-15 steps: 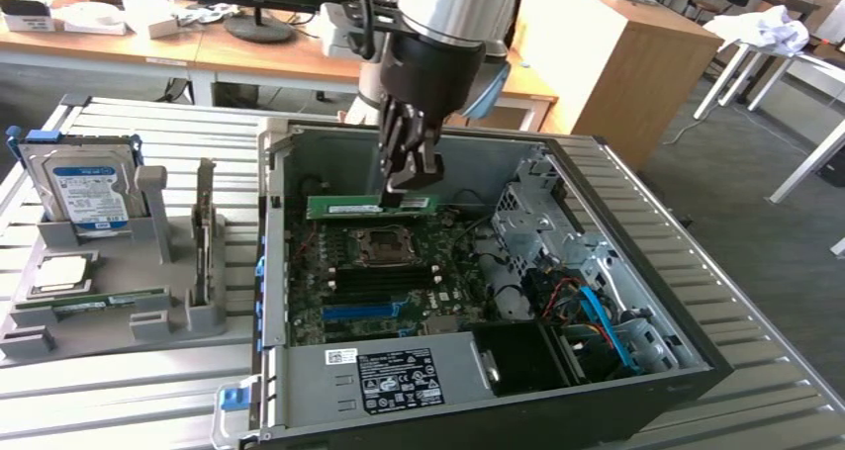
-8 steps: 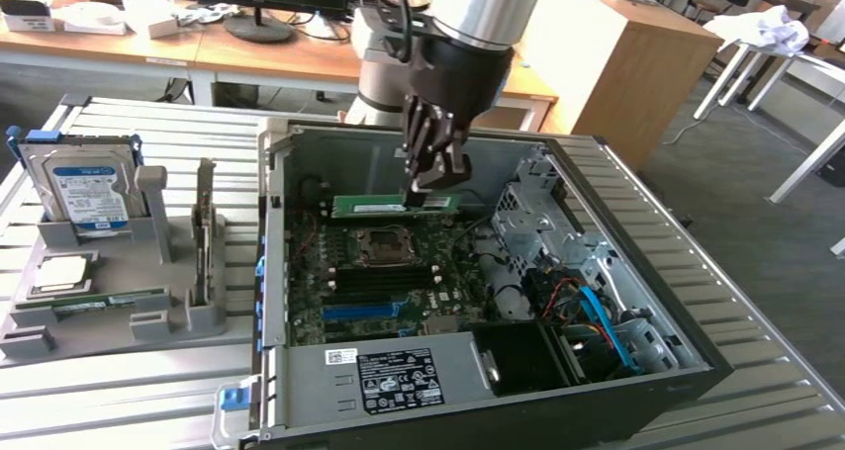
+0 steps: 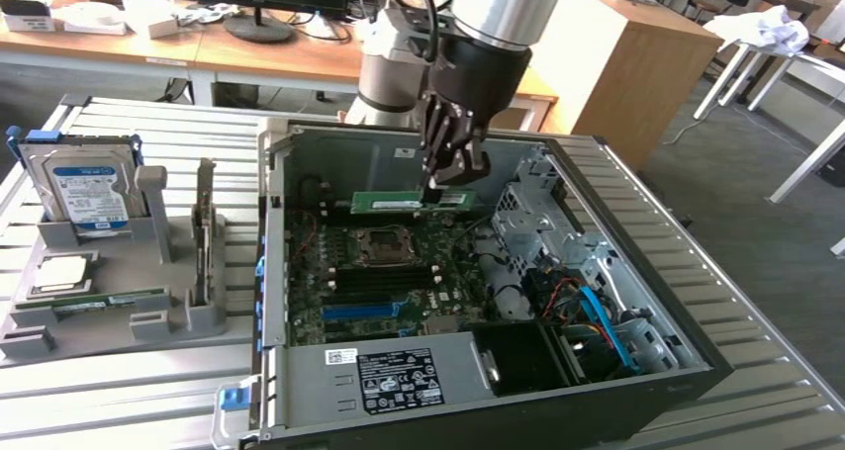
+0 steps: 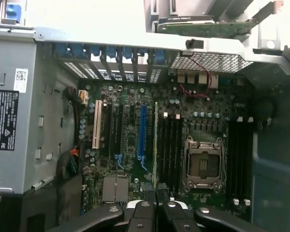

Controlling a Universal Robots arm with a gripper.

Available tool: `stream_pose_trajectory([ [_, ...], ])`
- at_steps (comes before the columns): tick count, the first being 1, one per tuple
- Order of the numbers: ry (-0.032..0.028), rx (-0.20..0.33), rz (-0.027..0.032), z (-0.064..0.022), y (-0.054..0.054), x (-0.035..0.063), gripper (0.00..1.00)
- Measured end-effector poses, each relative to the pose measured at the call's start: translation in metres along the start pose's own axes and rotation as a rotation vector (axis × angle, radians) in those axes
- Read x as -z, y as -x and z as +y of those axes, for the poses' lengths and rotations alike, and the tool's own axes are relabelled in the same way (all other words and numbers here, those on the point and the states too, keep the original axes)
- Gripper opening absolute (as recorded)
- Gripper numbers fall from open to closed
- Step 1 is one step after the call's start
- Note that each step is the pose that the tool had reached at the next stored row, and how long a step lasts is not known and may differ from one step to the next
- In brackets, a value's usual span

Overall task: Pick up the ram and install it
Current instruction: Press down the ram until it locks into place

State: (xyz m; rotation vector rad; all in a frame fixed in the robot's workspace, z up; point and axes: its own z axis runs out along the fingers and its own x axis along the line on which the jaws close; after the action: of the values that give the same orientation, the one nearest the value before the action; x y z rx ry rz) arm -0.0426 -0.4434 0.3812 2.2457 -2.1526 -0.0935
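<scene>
The ram [image 3: 412, 202] is a narrow green stick hanging level above the motherboard [image 3: 383, 282] inside the open computer case [image 3: 687, 341]. My gripper [image 3: 446, 183] is shut on it a little right of its middle in the exterior view. In the wrist view the ram [image 4: 155, 145] shows edge-on as a thin pale line running out from my gripper [image 4: 155, 202]. It lies over the board beside a bank of black memory slots [image 4: 171, 145], next to the CPU socket [image 4: 203, 162]. A second bank of slots [image 4: 237, 154] lies on the socket's other side.
A grey holder [image 3: 27, 343] at the exterior view's left carries a silver hard drive [image 3: 90, 191], a tall upright card [image 3: 205, 232], a CPU chip [image 3: 59, 272] and a flat green strip [image 3: 113, 300]. The drive cage [image 3: 535, 218], cables [image 3: 595, 307] and power supply [image 3: 396, 376] crowd the case.
</scene>
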Motion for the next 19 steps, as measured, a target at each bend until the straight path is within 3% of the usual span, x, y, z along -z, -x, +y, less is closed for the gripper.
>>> stream_pose_trajectory([
  [10, 0.0, 0.0, 0.0001, -0.018, 0.017, 0.0008, 0.12],
  [19, 0.0001, 0.0, 0.0001, -0.0269, 0.026, 0.0011, 0.12],
])
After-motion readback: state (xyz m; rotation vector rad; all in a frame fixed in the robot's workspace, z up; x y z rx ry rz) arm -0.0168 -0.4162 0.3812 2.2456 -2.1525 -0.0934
